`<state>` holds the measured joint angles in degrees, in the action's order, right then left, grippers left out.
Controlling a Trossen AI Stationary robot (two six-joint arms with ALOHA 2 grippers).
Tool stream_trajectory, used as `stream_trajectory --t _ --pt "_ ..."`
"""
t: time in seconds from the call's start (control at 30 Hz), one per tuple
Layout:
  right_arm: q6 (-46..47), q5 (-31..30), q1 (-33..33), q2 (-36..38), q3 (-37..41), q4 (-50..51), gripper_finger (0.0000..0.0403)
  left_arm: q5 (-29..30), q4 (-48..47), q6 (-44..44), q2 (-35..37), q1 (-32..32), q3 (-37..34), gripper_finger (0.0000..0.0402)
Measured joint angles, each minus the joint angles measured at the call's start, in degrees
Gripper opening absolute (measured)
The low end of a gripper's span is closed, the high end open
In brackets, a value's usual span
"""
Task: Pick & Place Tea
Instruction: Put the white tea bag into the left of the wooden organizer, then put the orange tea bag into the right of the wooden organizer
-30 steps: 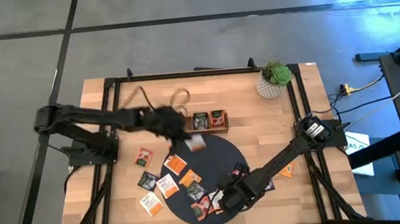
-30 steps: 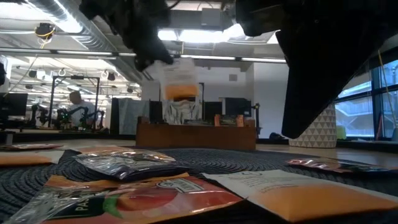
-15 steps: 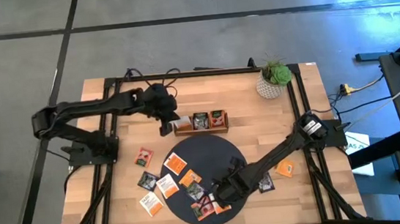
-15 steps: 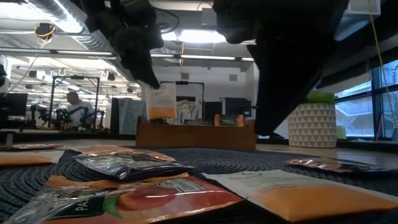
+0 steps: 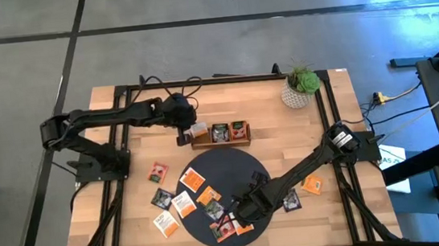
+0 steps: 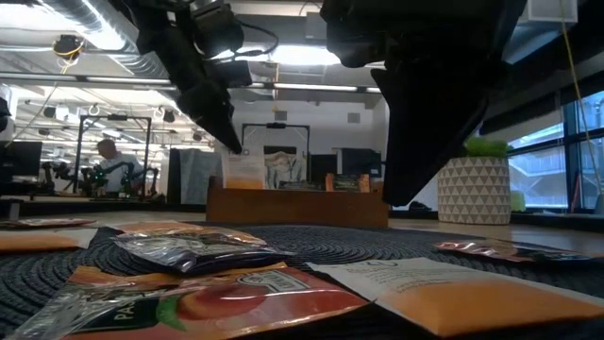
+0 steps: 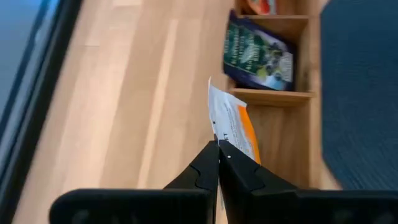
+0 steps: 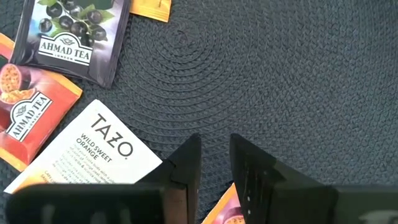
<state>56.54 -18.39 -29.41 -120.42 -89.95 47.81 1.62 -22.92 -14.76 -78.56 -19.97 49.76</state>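
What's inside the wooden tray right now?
The wooden tray holds a dark sachet in its middle compartment and another sachet in the right one. The left gripper holds a white-and-orange sachet over the left compartment, partly hiding its floor.

An open-plan office or lab: exposed ceiling ducts (image 6: 66, 24), strip lights (image 6: 302, 55), a person (image 6: 111, 162) seated at distant workstations, large windows (image 6: 583, 151).

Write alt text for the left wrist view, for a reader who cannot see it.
The left hand, fingers shut, pinches a white-and-orange tea sachet above the end compartment of a wooden tray. The next compartment holds a dark sachet; the light wood table lies on one side of the tray, a dark woven mat on the other.
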Motion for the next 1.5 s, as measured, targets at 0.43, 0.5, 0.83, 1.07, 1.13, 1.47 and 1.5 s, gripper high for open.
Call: stream_trajectory --t 0.43,0.5,0.83,1.07,1.13,1.47,1.5 --pt "0.16 0.00 0.00 0.00 0.00 0.02 0.0087 1.26 0.89 -3.49 -0.02 0.42 0.00 0.0009" --pt "0.16 0.00 0.00 0.00 -0.02 0.02 0.0087 2.62 0.89 -4.15 -0.03 0.81 0.00 0.0015" --pt "2.82 0.01 0.00 0.00 -0.02 0.01 0.0087 6.26 0.89 -3.44 -0.01 1.62 0.00 0.0072" --pt "3.43 1.78 0.00 3.09 -0.02 1.37 0.0087 -1.89 3.00 11.06 3.69 2.93 0.00 0.0088" --pt "3.22 2.23 -0.12 4.81 -0.09 2.21 0.0087 -8.22 5.84 15.68 5.16 4.91 0.02 0.0087" --pt "6.43 0.17 -7.32 14.05 2.11 8.01 0.0087 -0.53 28.05 30.67 1.52 31.53 -0.02 0.0088" --pt "7.95 0.11 -8.33 14.82 3.12 7.61 0.0087 2.26 31.55 32.40 0.15 33.60 0.01 0.0088"
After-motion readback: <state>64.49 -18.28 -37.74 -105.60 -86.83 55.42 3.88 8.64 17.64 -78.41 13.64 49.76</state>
